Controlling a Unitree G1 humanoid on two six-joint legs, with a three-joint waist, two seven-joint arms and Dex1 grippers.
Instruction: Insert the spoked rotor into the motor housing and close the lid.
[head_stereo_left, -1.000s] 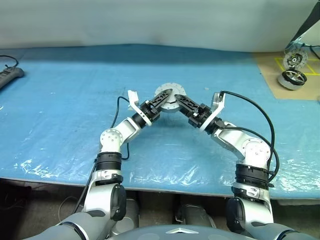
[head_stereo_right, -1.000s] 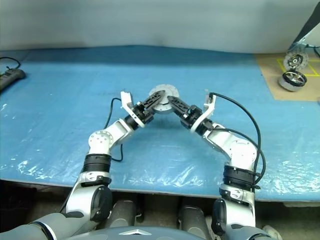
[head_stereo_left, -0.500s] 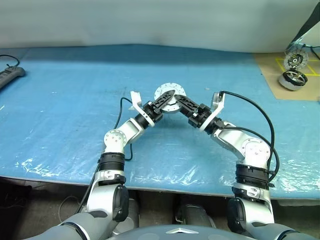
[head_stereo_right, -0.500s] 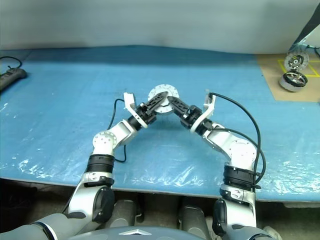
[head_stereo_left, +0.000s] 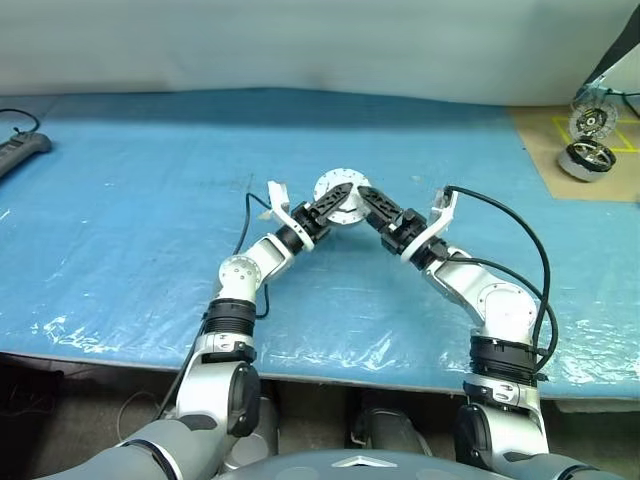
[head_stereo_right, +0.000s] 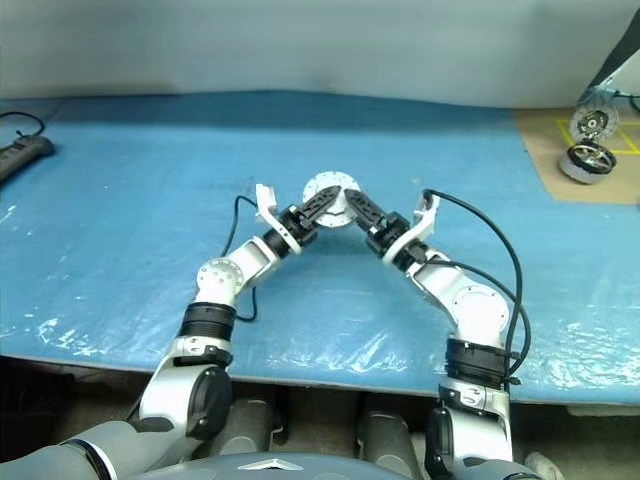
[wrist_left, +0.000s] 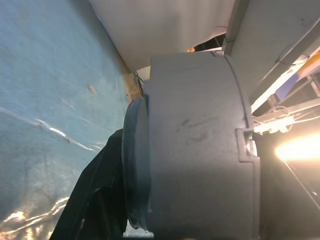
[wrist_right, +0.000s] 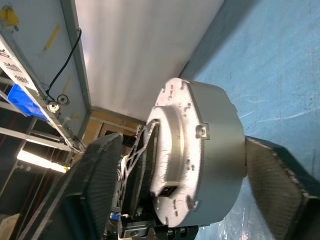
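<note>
Above the blue-covered desk (head_stereo_left: 120, 200), both arms meet at the round silver motor housing (head_stereo_left: 340, 198), raised off the surface. The left claw (head_stereo_left: 332, 204) grips its side with narrowed fingers, while the right claw (head_stereo_left: 368, 199) stands wide, its pads flanking the housing. A second motor assembly (head_stereo_left: 585, 145) sits well apart on brown board.

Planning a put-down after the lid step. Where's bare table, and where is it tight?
Free: blue sheet between the power strip and the left gripper; also between the right gripper and the cardboard mat. Crowded: centre, both grippers at the motor housing; spare parts on the mat.
</note>
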